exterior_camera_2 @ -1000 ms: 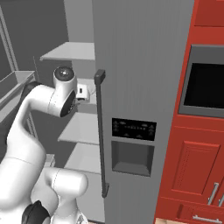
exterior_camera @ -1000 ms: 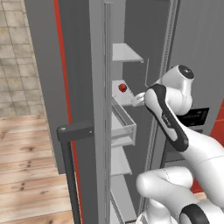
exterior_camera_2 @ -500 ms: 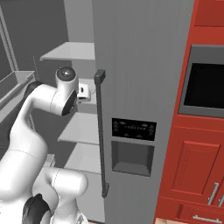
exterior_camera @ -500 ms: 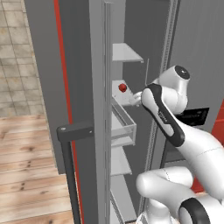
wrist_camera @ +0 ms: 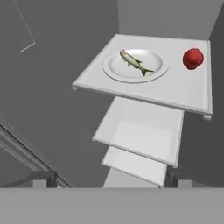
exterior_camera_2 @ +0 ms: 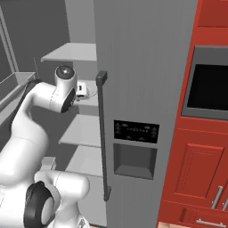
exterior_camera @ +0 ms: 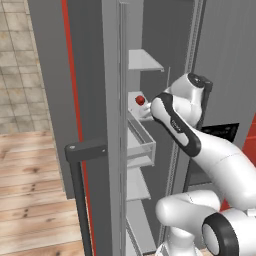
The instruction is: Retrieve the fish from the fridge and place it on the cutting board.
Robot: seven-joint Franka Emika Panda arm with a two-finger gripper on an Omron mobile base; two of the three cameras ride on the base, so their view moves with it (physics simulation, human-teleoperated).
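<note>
With the claw [wrist_camera: 109,181] wide open and empty, the fish [wrist_camera: 134,62] lies ahead of it on a plate [wrist_camera: 154,74] on a fridge [exterior_camera: 90,75] shelf [wrist_camera: 183,94]; reach forward over the shelf, clear of the red ball [wrist_camera: 193,58]

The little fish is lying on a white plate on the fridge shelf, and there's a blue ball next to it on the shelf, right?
Almost. The ball is red, not blue: the hand view shows a small red ball on the pale grey fridge shelf, beside the round white plate where the slender greenish-grey fish lies.
</note>
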